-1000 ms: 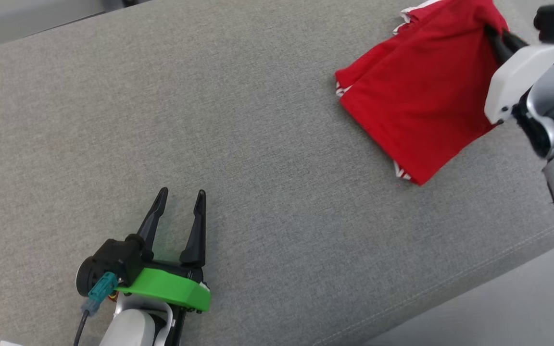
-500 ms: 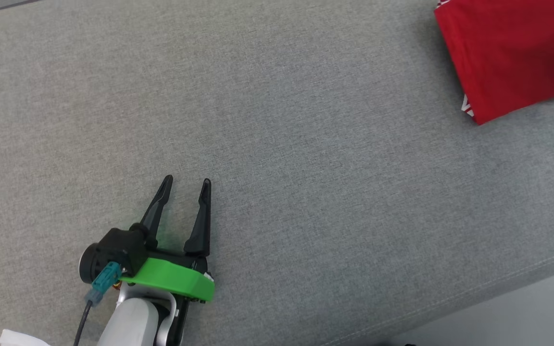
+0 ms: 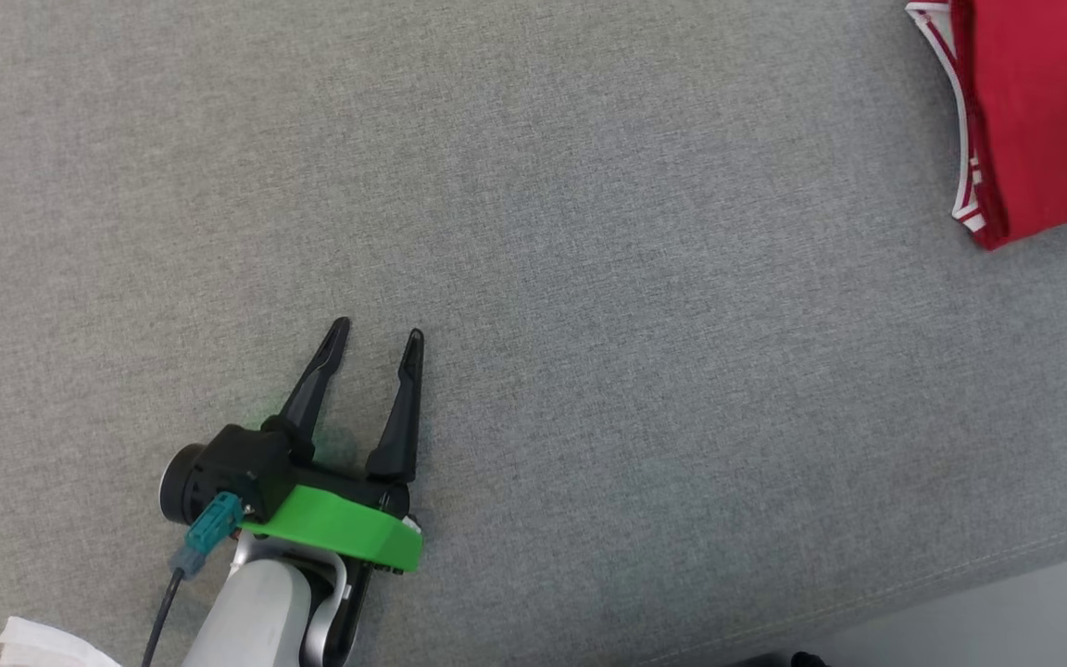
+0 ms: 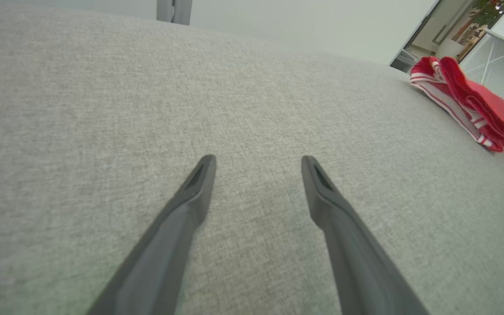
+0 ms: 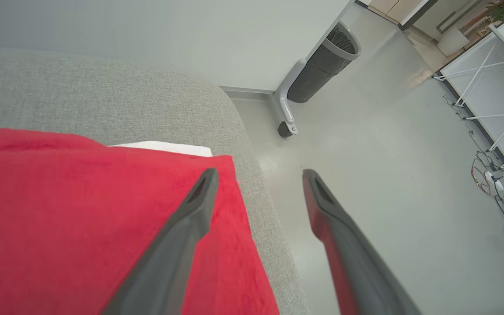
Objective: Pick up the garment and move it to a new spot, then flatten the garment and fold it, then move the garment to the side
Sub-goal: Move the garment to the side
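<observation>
Your garment [image 3: 1043, 111] lies on the cushion's [image 3: 589, 232] right end. Well to its left, nearer the robot, sits the left gripper [image 3: 378, 329] — the right gripper [image 5: 260, 173] hangs above the garment's corner, 1 finger [image 5: 348, 253] over the floor [image 5: 387, 175].

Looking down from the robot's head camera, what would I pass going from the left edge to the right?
White scrap in the bottom corner → left gripper, fingers apart, over the grey fabric surface → folded red garment at the top right.

The garment [image 3: 1048, 111] is red with white-striped edging; the cushion [image 3: 589, 232] is heathered grey.
</observation>
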`<state>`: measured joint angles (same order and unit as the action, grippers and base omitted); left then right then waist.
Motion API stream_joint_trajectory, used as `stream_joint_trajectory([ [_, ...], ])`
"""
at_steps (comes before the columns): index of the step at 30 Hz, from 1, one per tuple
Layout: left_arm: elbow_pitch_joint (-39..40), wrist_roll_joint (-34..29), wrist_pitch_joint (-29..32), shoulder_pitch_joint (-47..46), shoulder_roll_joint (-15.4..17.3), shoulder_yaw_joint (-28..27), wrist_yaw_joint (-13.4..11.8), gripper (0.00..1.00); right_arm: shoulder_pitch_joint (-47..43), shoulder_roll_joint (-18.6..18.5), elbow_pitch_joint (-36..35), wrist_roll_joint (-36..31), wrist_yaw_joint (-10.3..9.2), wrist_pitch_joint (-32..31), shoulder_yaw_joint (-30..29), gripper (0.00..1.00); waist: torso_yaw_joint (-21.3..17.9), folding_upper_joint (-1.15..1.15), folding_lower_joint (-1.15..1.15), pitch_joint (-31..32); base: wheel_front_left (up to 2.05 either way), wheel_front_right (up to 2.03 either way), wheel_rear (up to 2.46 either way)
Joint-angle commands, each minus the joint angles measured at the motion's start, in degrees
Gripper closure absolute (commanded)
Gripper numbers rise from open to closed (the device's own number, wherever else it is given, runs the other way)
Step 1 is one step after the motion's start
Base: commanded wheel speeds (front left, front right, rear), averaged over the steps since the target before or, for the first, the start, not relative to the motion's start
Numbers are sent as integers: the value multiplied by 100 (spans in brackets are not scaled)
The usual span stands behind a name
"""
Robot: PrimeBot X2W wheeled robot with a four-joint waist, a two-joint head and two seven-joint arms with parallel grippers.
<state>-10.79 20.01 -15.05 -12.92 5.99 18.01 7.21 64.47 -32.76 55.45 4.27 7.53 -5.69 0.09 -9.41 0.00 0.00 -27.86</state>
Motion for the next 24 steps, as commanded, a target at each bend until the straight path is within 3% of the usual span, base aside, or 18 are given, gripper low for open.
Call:
stream_joint_trajectory([
  [1,-78,-23,0,-35,58,-37,-15,0,46,78,81,-89,-10,116,-87,0,9,0,0,-1,0,0,0],
  [12,-97,95,-9,38,44,-143,-65,0,-13,699,127,-428,-10,864,-126,0,-38,0,0,454,0,0,0],
  [24,-6,282,-13,357,-58,-886,-132,0,-770,1533,-44,-261,-11,1872,-58,0,213,0,0,1446,0,0,0],
])
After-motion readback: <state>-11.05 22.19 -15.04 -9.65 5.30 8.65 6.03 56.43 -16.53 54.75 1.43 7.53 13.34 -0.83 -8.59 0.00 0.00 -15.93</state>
